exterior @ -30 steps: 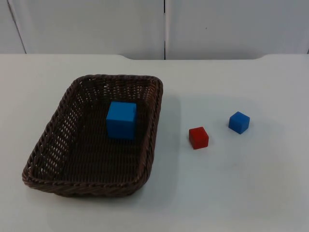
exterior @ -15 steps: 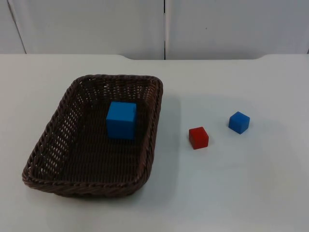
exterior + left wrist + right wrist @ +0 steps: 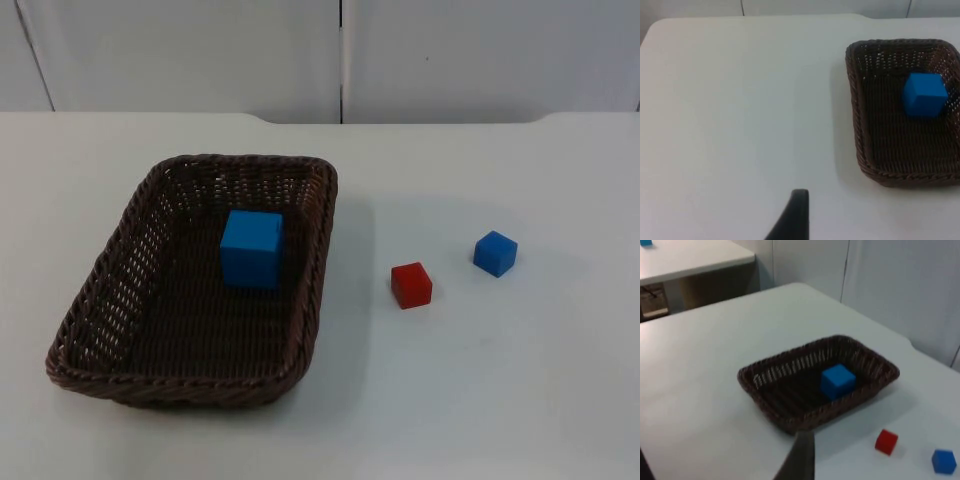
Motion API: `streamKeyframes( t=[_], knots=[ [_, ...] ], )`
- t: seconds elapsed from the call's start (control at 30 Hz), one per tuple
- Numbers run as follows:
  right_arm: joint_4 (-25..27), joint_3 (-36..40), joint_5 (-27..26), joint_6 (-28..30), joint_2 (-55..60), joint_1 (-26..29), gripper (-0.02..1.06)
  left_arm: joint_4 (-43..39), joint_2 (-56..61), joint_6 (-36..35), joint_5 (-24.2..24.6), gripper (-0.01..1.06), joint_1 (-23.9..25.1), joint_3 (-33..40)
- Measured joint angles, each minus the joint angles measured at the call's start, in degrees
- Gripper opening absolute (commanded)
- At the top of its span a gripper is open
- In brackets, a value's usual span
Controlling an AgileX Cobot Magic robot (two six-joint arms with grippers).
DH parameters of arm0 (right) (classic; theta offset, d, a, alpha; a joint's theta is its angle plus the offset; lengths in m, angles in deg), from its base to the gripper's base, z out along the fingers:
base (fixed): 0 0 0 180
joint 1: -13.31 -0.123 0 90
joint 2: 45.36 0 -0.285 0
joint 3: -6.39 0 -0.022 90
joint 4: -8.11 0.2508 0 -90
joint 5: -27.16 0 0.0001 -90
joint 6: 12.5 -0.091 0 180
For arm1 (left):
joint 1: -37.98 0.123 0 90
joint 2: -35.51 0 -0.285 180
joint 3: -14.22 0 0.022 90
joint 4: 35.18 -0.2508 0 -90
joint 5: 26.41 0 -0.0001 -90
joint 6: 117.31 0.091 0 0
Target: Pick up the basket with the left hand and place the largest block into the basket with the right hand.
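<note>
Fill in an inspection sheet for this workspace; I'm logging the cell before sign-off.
Surface: white table, bare around the items.
Job's things: brown wicker basket resting on the table; large blue block inside it.
Clutter: red block and small blue block on the table right of the basket, apart.
Grippers: left gripper and right gripper back from the basket, holding nothing.
Cables: nothing seen.
Surroundings: grey partition wall; another table beyond.

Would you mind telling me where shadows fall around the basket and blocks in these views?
Top view: a soft shadow lies on the table right of the basket, fainter ones beside the red block and small blue block. Left wrist view: shadow along the basket's outer wall. Right wrist view: the large blue block darkens the weave beside it.
</note>
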Motion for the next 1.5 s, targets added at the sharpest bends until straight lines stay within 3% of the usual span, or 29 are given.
streamKeyframes(
  t=[0.27, 0.5, 1.03, 1.17, 1.23, 1.33, 1.5],
  knots=[
    [-2.2, 0.0, 11.4, -5.7, -8.0, 0.0, 0.77, -0.1, 0.0, 0.0, 0.0, 0.86, 0.0, 0.0],
    [-2.2, 0.0, 22.2, -6.9, -15.9, 0.0, 0.77, -0.1, 0.0, 0.0, 0.0, 0.86, 0.0, 0.0],
    [-2.6, 4.4, 24.0, -7.4, -19.2, 0.0, 0.77, -0.2, 0.0, 0.0, 0.0, 0.87, 0.0, 0.0],
    [-2.6, 4.4, 24.0, -7.4, -19.2, 0.0, 0.77, -0.3, 0.0, 0.0, 0.0, 0.93, 0.0, 0.0],
    [-2.6, 4.4, 24.0, -7.4, -19.2, 0.0, 0.77, -0.3, 0.0, 0.0, 0.0, 1.05, 0.0, 0.0],
    [-2.6, 4.4, 24.0, -7.4, -19.2, 0.0, 0.78, -0.3, 0.0, 0.0, 0.0, 1.05, 0.0, 0.0],
    [-2.6, 4.4, 24.0, -7.4, -19.2, 0.0, 0.92, -0.3, 0.0, 0.0, 0.0, 1.05, 0.0, 0.0]
  ],
)
